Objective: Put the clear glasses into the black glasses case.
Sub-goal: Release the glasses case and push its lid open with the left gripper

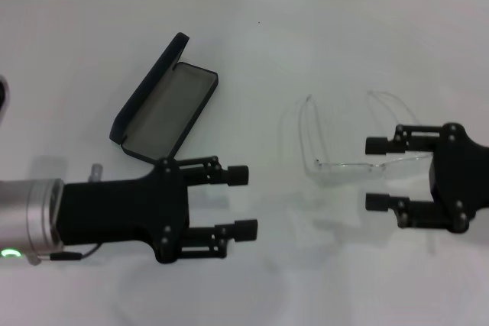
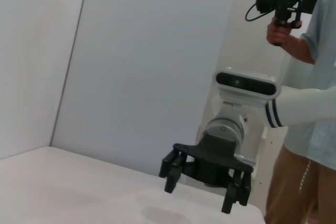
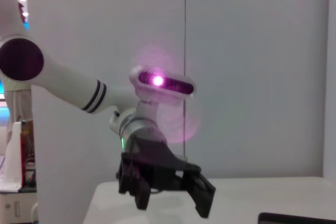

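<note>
The white surface [image 1: 252, 51] carries the case [image 1: 164, 104], lid open, on the robot's left. The left gripper [image 1: 243, 201] hovers just beside it, jaws open and empty. The glasses [image 1: 359, 139] lie unfolded to the right, likely light, slippery and springy; best taken at the front frame. The right gripper [image 1: 376, 173] hovers well above that frame's end, jaws open. Nothing stands between.

black glasses case [image 1: 164, 101] lying open on white table [image 1: 267, 280], clear glasses [image 1: 359, 146] to its right, left gripper [image 1: 243, 202] spread below case, right gripper [image 1: 376, 173] spread beside glasses
</note>
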`<state>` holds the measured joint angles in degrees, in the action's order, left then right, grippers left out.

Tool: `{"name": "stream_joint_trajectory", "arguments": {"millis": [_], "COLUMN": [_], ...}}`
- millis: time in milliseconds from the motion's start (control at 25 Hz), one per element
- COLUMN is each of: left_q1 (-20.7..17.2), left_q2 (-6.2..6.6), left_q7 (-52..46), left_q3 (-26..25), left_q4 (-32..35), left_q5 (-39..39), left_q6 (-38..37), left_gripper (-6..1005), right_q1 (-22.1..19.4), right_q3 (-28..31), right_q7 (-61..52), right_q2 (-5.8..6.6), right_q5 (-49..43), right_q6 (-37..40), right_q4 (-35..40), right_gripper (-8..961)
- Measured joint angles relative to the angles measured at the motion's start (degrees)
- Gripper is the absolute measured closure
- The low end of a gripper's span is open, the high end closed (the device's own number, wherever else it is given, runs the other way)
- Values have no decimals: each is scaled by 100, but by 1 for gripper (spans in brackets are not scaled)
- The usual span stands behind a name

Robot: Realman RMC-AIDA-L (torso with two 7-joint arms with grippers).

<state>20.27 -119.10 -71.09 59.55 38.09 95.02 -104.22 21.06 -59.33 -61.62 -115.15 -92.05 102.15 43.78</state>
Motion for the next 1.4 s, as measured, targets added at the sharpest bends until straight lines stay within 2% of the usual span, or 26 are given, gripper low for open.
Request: {"name": "stream_joint_trajectory", "arguments": {"millis": [160,600,720,880,1040,1160,1240,1320,1400], "left_q1": [-18,-61,-87,-229,-194,48,318,761,1146], "left_q2": [-42,-38,-39,-32,2,84,112,121,123], "left_q7": [172,175,156,-102,-1183,-2480,-3257,-4364,-5074], "left_q3": [-15,-49,-459,-1264,-1798,-1785,-1750,-1718,-1590], "left_q4": [-170,-205,-194,-137,446,1392,2015,2630,2930], "left_q5": [37,-13,-145,-955,-1346,-834,-198,874,1744], "left_q6": [0,-10,-148,-349,26,553,774,1015,1121], "left_gripper": [276,282,283,285,287,289,290,291,292], "right_q1": [-130,-242,-256,-282,-295,-258,-249,-242,-235], "right_q3": [-29,-70,-70,-64,-56,-62,-58,-63,-68], "right_q7": [27,33,35,27,5,3,2,1,1], "right_q2": [-18,-25,-25,-25,-38,-42,-43,-45,-55], "right_q5": [-3,-29,-10,1,66,139,148,149,160], "right_q6": [64,85,96,126,144,147,147,140,127], "right_q4": [-31,-172,-220,-231,-285,-380,-393,-393,-394], "right_gripper": [322,324,324,325,325,325,326,326,326]}}
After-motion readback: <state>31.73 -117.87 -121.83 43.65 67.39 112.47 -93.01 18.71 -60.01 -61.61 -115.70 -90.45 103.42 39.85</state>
